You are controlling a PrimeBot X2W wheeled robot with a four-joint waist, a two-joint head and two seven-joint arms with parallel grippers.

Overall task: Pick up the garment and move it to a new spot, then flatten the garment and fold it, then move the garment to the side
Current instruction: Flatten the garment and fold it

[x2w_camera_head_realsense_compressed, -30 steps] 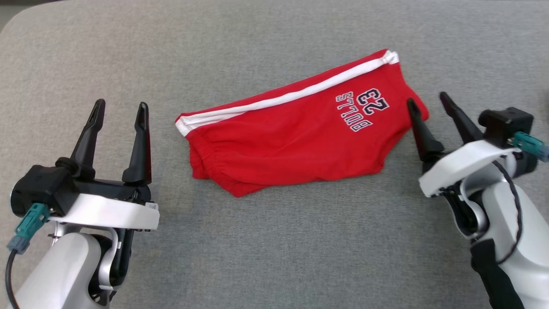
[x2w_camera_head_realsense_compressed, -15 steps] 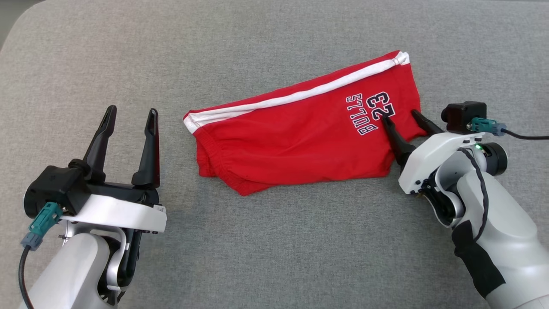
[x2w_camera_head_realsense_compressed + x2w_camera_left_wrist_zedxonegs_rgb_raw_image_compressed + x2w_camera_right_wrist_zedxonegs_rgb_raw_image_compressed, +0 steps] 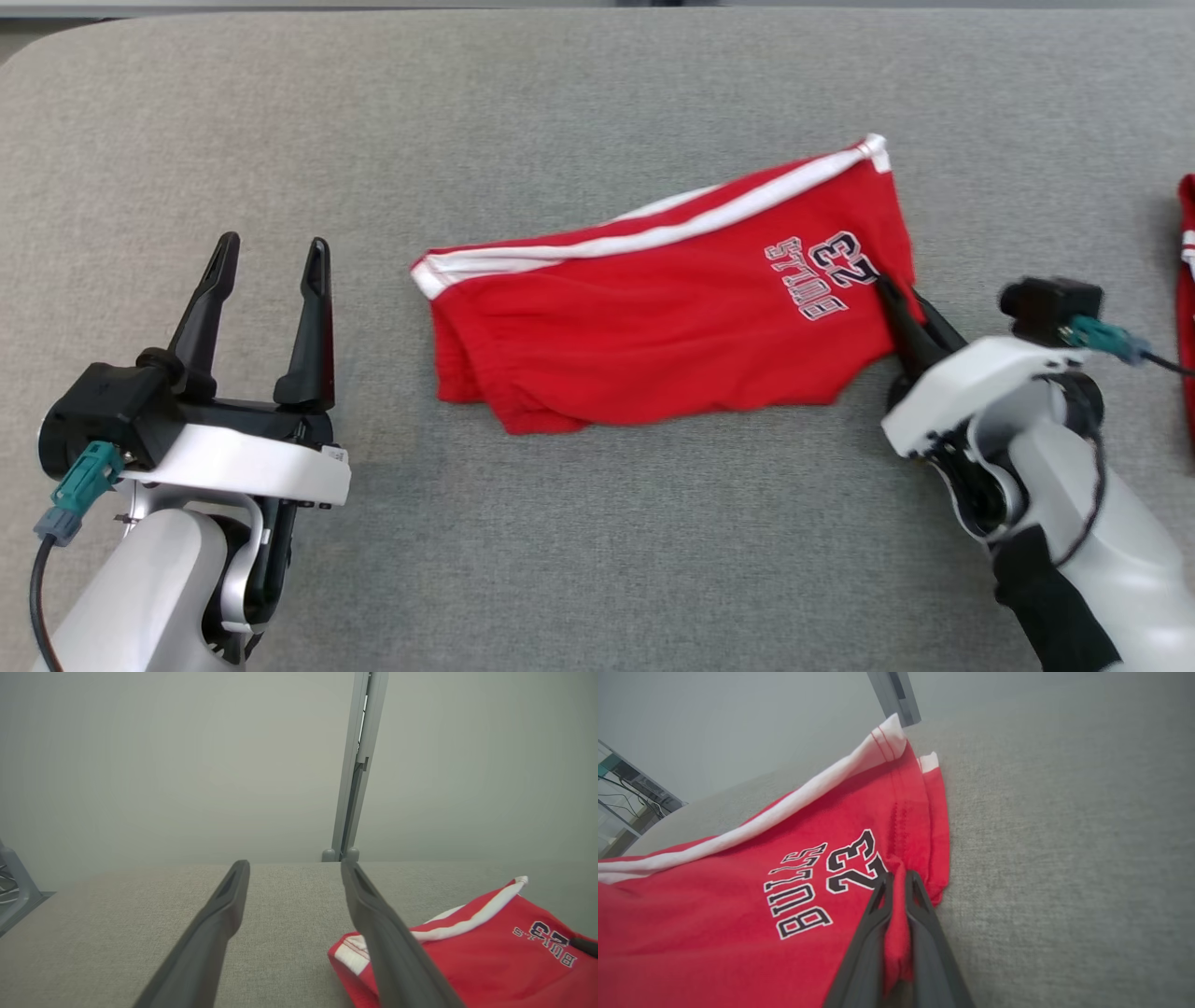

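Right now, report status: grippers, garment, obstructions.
Right gripper shut on hem of red shorts. Left gripper open, apart from them. Shorts resting on grey pad. Another red cloth at far right edge.

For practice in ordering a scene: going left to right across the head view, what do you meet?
left gripper, red Bulls shorts, right gripper pinching their edge, red-and-white cloth at the right edge

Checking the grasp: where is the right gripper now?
Head view, right side: the right gripper is shut on the right edge of the shorts, just beside the BULLS 23 print.
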